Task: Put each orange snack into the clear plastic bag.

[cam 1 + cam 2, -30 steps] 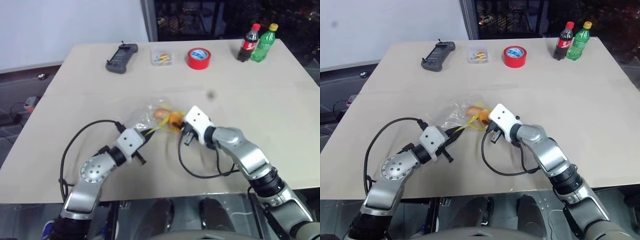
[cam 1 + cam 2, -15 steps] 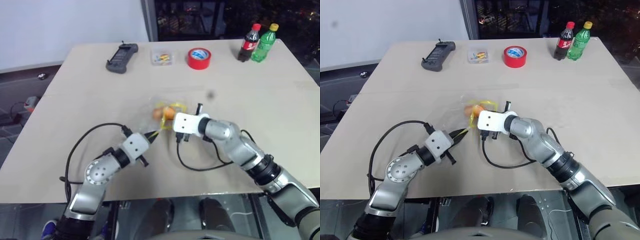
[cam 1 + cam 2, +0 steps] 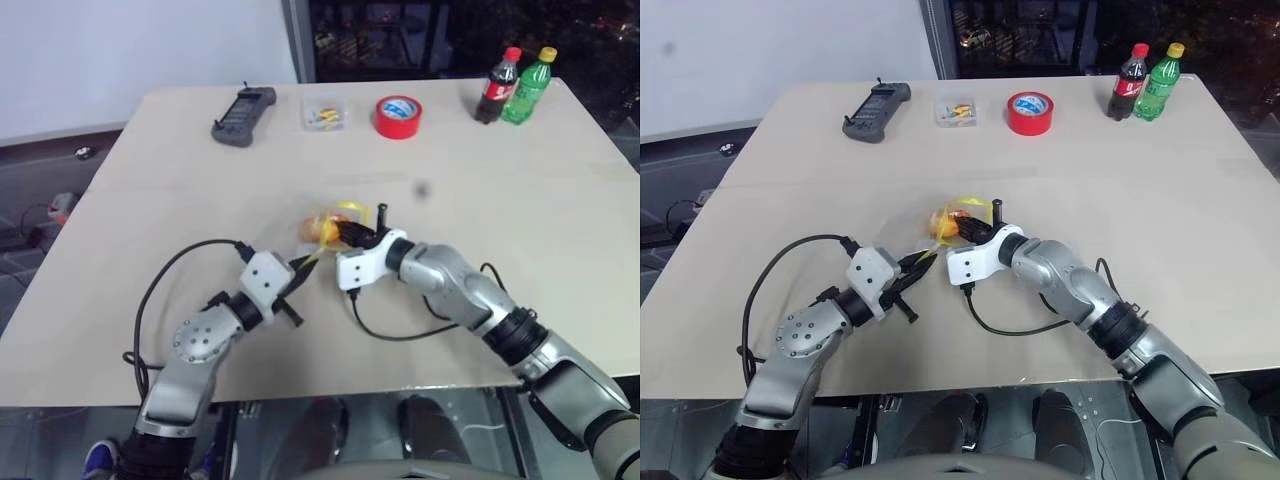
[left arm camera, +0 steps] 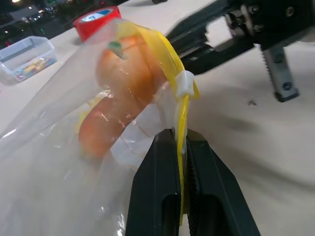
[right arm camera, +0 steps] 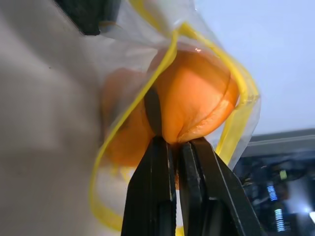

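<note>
A pale beige table [image 3: 150,170] fills most of the scene, with a faint seam running across it and one small dark spot [image 3: 421,188] on its right half. Along its far edge sit a black handheld device [image 3: 243,116], a small clear box [image 3: 323,113] of coloured bits, a red tape roll [image 3: 398,116], and two bottles at the far right corner: a dark cola bottle [image 3: 497,86] with a red cap and a green bottle [image 3: 527,86] with a yellow cap, standing just beside each other. Behind the table are a white wall on the left and a dark shelving area on the right; grey floor shows to the left.

Near the table's middle the clear plastic bag [image 4: 59,113] is held up between both arms. Two orange snacks [image 4: 129,73] are inside it, one above the other. The left gripper [image 4: 181,147] has its fingers pinched together on the bag's yellow seal strip [image 4: 183,115]. The right gripper [image 5: 173,147] has its fingers closed narrowly at the bag's mouth, against the upper snack; whether they clamp the snack or the plastic is unclear.
</note>
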{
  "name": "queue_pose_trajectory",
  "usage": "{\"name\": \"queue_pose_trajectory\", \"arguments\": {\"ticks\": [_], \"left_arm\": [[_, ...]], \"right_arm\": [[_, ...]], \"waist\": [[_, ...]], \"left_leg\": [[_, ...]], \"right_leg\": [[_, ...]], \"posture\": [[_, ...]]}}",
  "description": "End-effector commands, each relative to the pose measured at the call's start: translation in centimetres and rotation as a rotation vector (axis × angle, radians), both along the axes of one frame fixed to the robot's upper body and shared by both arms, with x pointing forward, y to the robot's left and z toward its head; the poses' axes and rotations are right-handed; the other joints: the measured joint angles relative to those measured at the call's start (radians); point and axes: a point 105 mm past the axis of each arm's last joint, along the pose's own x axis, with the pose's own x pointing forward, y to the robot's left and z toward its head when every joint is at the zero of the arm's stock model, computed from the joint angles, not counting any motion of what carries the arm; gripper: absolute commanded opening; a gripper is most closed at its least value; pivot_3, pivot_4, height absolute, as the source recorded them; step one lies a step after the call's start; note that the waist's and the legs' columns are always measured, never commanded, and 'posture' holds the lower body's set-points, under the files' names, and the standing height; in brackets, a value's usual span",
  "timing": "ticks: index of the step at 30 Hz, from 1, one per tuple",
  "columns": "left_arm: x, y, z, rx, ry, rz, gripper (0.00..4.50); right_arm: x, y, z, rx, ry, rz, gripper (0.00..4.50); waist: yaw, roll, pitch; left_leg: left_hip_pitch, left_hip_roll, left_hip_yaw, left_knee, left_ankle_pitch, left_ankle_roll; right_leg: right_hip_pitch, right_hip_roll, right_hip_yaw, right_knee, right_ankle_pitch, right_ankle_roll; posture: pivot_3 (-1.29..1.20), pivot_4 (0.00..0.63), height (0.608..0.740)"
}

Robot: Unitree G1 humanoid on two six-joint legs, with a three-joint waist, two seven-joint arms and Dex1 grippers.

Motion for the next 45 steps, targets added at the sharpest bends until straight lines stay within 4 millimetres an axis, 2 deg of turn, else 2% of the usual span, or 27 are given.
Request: {"name": "queue_pose_trajectory", "arguments": {"ticks": [1,3,7,10,16,20,30,42,45], "left_arm": [[-0.2,-0.3,1.0,0.007,-0.045,-0.018,0.00],[-0.1,-0.3,1.1,-0.002,-0.044,-0.011,0.00],[0.1,0.0,1.5,-0.051,-0.035,0.011,0.00],[0.4,0.4,2.0,-0.111,-0.024,0.034,0.00],[1.1,1.7,3.1,-0.240,-0.004,0.074,0.00],[1.0,1.6,3.6,-0.264,-0.007,0.050,0.00],[1.0,2.1,4.0,-0.299,0.013,0.052,0.00],[0.7,2.2,4.4,-0.317,0.027,0.042,0.00],[0.8,2.3,4.5,-0.315,0.026,0.040,0.00]], "right_arm": [[-0.3,1.1,1.7,0.047,-0.062,0.059,0.37],[-0.4,1.3,0.7,0.005,-0.051,0.079,1.08],[-0.5,0.4,0.2,-0.017,-0.034,0.088,2.94],[-0.6,-1.1,0.7,0.015,0.034,0.081,2.94],[-1.2,-4.8,3.1,0.172,0.224,0.024,2.94],[-0.2,-6.9,2.1,0.116,0.220,-0.058,2.94],[0.8,-5.6,-0.6,0.122,0.362,-0.069,2.94],[2.9,-3.2,-1.8,0.222,0.460,-0.088,2.94],[3.3,-2.9,-1.4,0.235,0.443,-0.085,2.19]], "waist": [[0.000,0.000,0.000],[0.000,0.000,0.000],[0.001,0.000,0.000],[0.003,0.000,0.000],[-0.002,0.000,0.000],[0.001,0.000,0.000],[0.001,0.000,0.000],[-0.001,0.000,0.000],[-0.002,0.000,0.000]], "left_leg": [[0.000,0.000,0.000,0.000,0.000,0.000],[0.000,0.000,0.000,0.000,0.000,0.000],[0.000,0.000,0.000,0.000,0.000,0.000],[0.000,0.000,0.000,0.000,0.000,0.000],[0.000,0.000,0.000,0.000,0.000,0.000],[0.001,0.001,0.000,0.000,0.000,0.000],[0.001,0.001,0.001,0.000,0.000,0.000],[0.001,0.002,0.001,0.000,0.000,0.000],[0.001,0.002,0.001,0.000,0.000,-0.001]], "right_leg": [[0.000,0.000,0.000,0.000,0.000,0.000],[0.000,0.000,0.000,0.000,0.000,0.000],[0.000,0.000,0.000,0.000,0.000,0.000],[0.000,0.000,0.000,0.000,0.000,0.000],[0.001,0.000,0.001,0.000,0.000,0.000],[0.002,0.001,0.000,0.000,0.000,0.000],[0.002,0.001,0.001,0.000,0.000,0.000],[0.002,0.001,0.001,0.000,0.000,0.000],[0.002,0.001,0.001,0.000,0.000,0.000]], "posture": [[0.00,0.150,0.740],[0.00,0.150,0.740],[0.00,0.150,0.740],[0.00,0.150,0.740],[0.00,0.150,0.740],[0.00,0.150,0.740],[0.00,0.150,0.740],[0.00,0.150,0.740],[0.00,0.150,0.740]]}}
